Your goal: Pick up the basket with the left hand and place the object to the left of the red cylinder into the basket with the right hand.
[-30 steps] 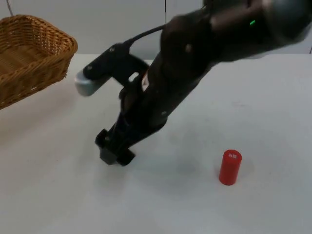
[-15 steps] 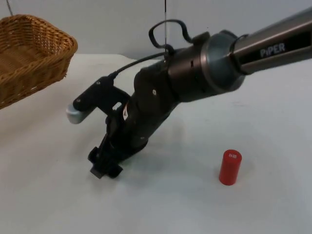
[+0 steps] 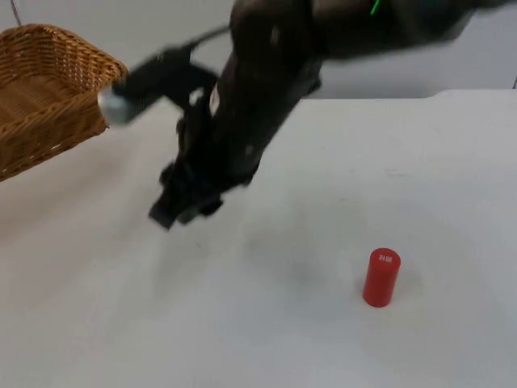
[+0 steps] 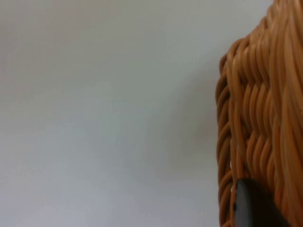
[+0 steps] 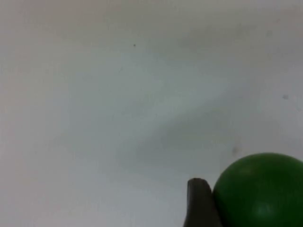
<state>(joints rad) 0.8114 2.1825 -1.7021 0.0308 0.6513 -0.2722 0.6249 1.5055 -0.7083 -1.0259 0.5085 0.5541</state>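
The wicker basket [image 3: 50,90] hangs tilted at the far left of the table. In the left wrist view its woven wall [image 4: 255,113] is close up, with my left gripper's black fingertip [image 4: 251,208] pressed against it, shut on the rim. My right gripper [image 3: 182,202] is raised above the table, left of centre, between the basket and the red cylinder [image 3: 381,277]. A green ball [image 5: 261,191] sits tight against the right fingertip [image 5: 199,203], off the table surface, so the gripper is shut on it. From above, the gripper hides the ball.
The red cylinder stands upright at the front right on the white table [image 3: 323,339]. The right arm's dark body [image 3: 266,89] stretches across the back middle. The grey partition wall [image 3: 161,32] closes off the far edge.
My right gripper has closed on the green ball and risen off the table, shifting back towards the basket. The basket and the red cylinder have stayed put.
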